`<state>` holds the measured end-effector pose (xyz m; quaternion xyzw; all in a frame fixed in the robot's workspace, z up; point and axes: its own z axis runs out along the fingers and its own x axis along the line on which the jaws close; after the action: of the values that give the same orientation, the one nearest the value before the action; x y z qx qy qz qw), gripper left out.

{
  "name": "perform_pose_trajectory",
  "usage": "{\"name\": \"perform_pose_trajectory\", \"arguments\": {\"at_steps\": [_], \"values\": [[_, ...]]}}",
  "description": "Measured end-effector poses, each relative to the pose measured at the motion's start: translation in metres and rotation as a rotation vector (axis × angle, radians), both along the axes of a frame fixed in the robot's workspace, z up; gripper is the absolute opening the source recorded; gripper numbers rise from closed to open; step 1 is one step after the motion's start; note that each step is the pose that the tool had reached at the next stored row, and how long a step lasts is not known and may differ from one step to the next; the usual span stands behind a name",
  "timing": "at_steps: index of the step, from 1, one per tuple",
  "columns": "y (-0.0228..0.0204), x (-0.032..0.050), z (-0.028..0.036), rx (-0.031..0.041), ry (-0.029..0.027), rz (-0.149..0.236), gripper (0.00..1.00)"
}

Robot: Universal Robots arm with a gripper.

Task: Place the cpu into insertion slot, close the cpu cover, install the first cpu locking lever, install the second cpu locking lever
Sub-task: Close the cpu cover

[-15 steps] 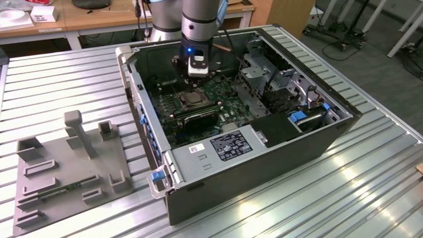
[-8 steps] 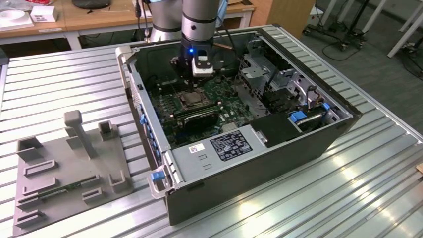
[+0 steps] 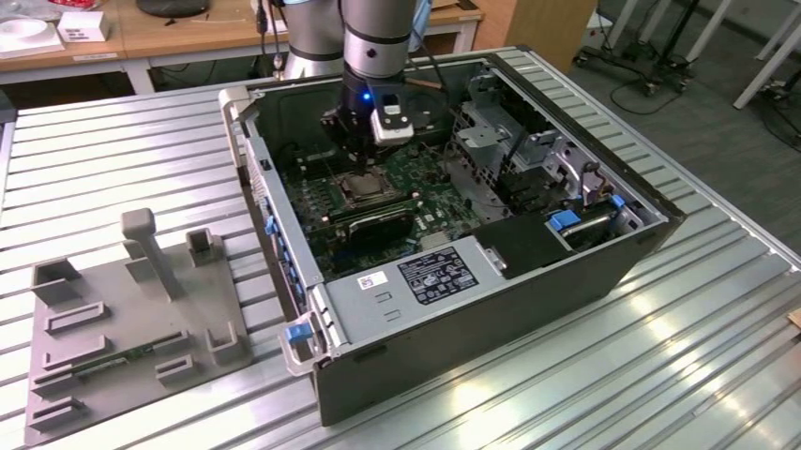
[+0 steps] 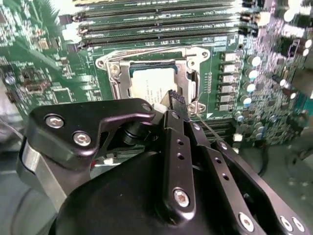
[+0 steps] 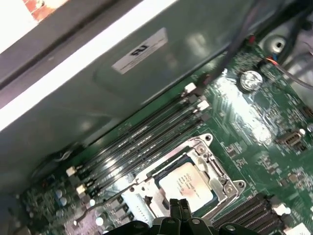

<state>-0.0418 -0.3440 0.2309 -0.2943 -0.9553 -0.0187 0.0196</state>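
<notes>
the gripper [image 4: 176,100] hangs low inside the open computer case [image 3: 501,309], fingers pressed together, tips just beside a corner of the insertion slot [image 4: 108,66]. the cpu [image 4: 152,84] lies in that slot (pale face up). the cpu cover [image 4: 189,73] seems to lie flat around it, though the fingers hide one edge.

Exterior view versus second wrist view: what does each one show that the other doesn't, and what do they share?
Exterior view: the whole open case on the slatted table, a grey fixture at the exterior view's left of it, and the arm above. Second wrist view: the cpu lying in the cover window, and a thin lever beside the gripper. Both: the gripper over the slot on the green motherboard.
</notes>
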Motion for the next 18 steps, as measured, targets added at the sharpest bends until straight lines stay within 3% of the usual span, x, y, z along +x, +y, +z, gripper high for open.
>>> {"name": "perform_pose_trajectory", "arguments": {"at_steps": [18], "values": [[0.0000, 0.0000, -0.0005, 0.0000, 0.0000, 0.314, 0.11]]}}
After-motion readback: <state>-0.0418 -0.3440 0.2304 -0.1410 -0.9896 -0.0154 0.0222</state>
